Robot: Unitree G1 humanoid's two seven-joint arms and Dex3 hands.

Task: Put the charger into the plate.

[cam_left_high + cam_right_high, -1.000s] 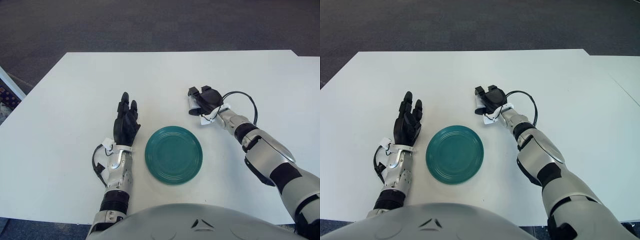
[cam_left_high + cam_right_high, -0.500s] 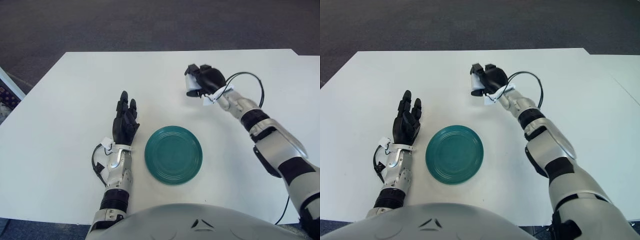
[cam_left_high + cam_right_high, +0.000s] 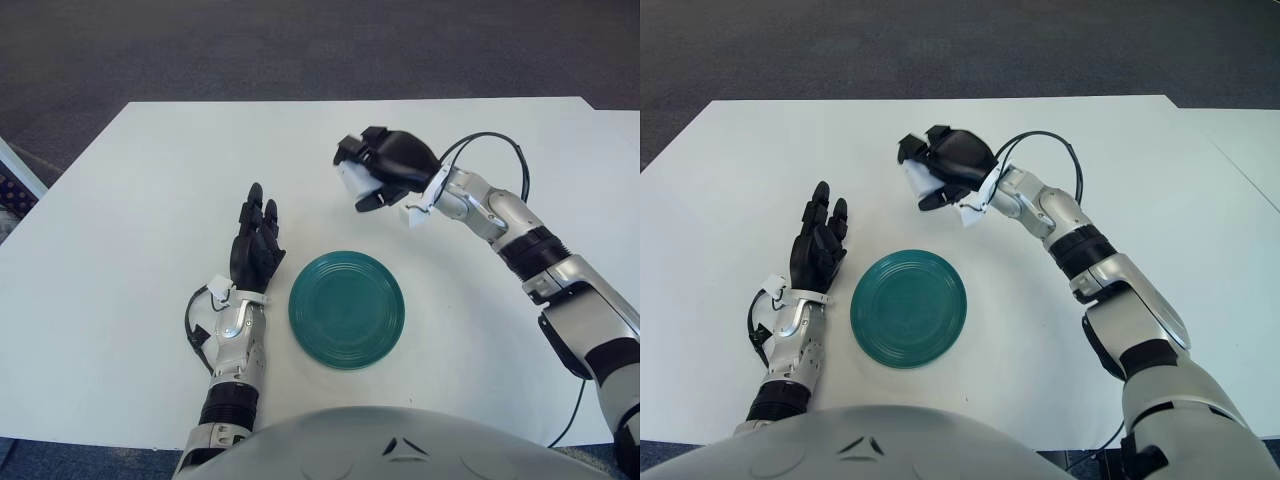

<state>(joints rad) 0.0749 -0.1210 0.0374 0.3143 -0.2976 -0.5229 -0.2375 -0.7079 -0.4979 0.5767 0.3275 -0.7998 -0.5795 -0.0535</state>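
White table fills most of the left eye view, dark carpet beyond its far edge. We count one plate, one charger, two hands. Plate is teal, round, ribbed with concentric rings, lying flat near the table's front edge, nothing in it. Charger is a small white block, mostly covered by black fingers, so we can't make out prongs or ports. Right hand has its fingers curled around the charger, holding it in the air beyond the plate and slightly to its right side, not over the plate's centre as far as we can tell. A black cable loops off the right wrist. Left hand shows just left of the plate, fingers straight and pointing away from the robot, gripping nothing.

Right eye view: same count, same layout. Right hand clamps the charger, white corner peeking out on its left side. Plate sits apart, nearer the robot. Left hand beside the plate's left rim, fingers extended.
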